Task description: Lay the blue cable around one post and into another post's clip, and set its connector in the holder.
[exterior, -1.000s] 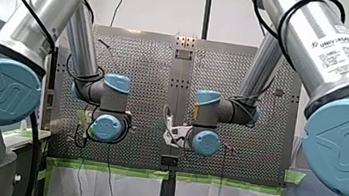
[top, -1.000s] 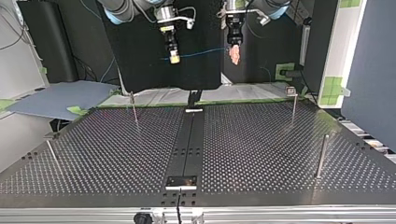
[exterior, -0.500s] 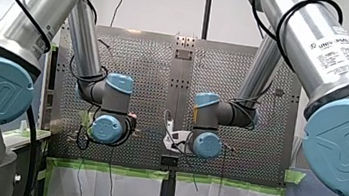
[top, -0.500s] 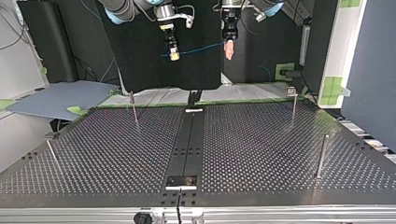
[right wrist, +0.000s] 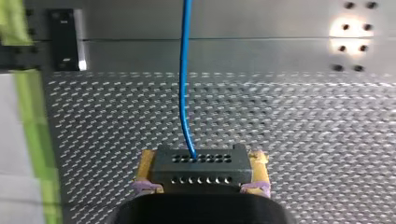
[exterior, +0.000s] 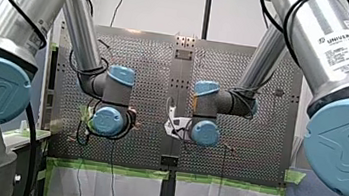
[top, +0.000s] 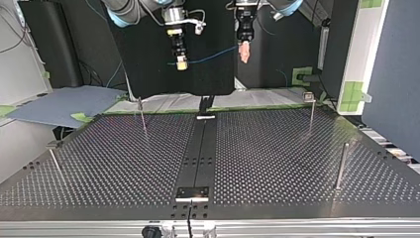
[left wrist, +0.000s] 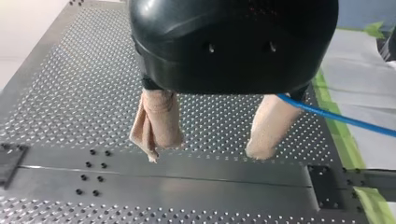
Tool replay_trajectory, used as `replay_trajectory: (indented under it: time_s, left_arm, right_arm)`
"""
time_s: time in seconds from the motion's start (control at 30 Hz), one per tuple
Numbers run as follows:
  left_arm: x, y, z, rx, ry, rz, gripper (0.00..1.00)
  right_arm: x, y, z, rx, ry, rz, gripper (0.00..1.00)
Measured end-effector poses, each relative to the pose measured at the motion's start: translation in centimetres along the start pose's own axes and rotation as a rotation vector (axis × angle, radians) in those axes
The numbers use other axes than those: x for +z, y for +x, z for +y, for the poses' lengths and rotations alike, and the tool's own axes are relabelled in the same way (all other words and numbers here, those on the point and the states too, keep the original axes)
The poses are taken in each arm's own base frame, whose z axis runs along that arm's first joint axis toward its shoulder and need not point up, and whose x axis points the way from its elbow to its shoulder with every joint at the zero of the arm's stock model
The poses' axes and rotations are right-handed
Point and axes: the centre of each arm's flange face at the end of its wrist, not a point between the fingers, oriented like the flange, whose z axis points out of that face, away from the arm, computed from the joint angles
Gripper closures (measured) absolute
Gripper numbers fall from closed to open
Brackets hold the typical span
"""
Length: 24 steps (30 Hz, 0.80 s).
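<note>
While my right hand [right wrist: 201, 169] clamps the connector [right wrist: 201, 163], left hand [left wrist: 208, 145] apart beside the blue cable [right wrist: 186, 70], routing looks unstarted; next, reach a post [top: 142, 115]

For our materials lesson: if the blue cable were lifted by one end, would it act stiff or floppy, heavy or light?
Probably floppy: the thin blue cable runs in a slight curve from my right pincer towards my left pincer. Likely light: it's a single slender strand bending where it enters the connector.

Robotics lab: perforated table [top: 277, 158], green tape [top: 352, 94].
</note>
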Motion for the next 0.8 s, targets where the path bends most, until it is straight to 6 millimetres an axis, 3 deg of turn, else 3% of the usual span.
replay_trajectory:
  time_s: [0.47,0.8]
  left_arm:
    - [0.9,-5.3,1.5,-0.082,-0.112,-0.033,0.00]
    - [4.4,-11.4,1.8,-0.192,-0.144,-0.111,0.00]
  right_arm:
    - [3.1,10.8,-1.7,0.047,0.080,0.122,1.00]
    - [3.9,20.4,-2.5,0.065,0.121,0.223,1.00]
